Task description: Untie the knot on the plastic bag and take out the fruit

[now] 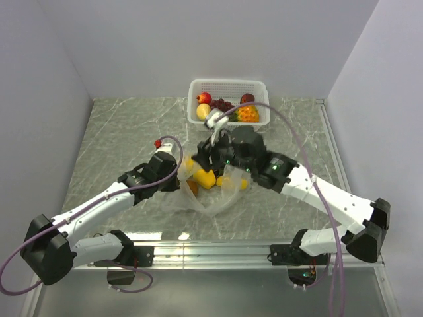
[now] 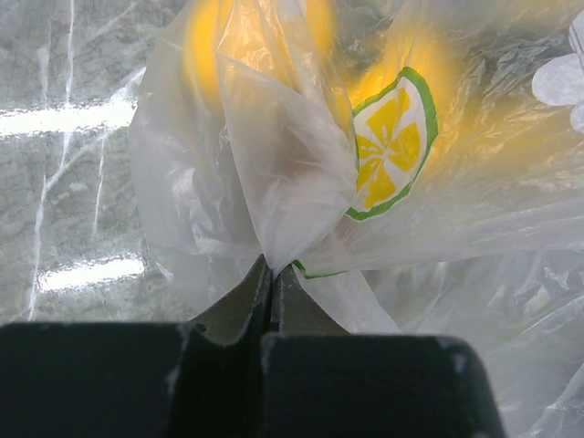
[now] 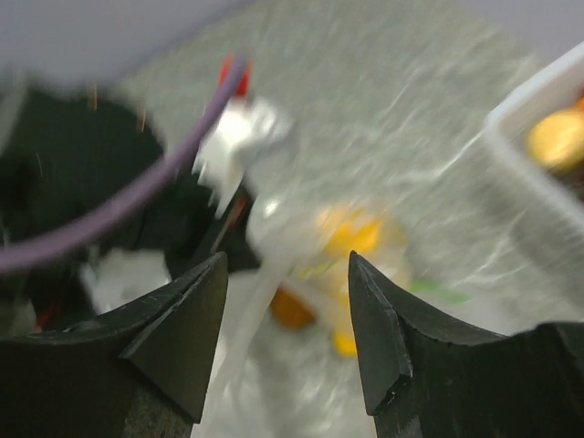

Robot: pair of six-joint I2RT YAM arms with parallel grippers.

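At the table's (image 1: 119, 132) far edge stands the white basket (image 1: 228, 82). It contains a purple grape bunch (image 1: 221, 104), an orange knobbly fruit (image 1: 248, 113), a round yellow fruit (image 1: 203, 110) and two reddish fruits (image 1: 204, 98).

At mid-table, between the two wrists, lies the plastic bag (image 1: 205, 198). It contains yellow fruit (image 1: 203, 177) and an orange piece (image 1: 192, 187), seen through the film.

The left gripper (image 2: 271, 274) is closed, its jaws pinching a gathered fold of the bag. The right gripper (image 3: 287, 257) stands with its jaws apart above the bag. A pale strip of film rises between its fingers (image 3: 196, 319). The blur hides whether either finger touches the strip.

View differences:
- The top view alone shows the basket contents in full and both arms converging on the bag.
- The left wrist view alone shows the pinch point and a printed lime-slice mark (image 2: 394, 146) on the film. Fruit appears there only as yellow blurs.
- The right wrist view, blurred, shows the jaw gap, the bag's yellow and orange fruit below, and one corner of the basket at right.
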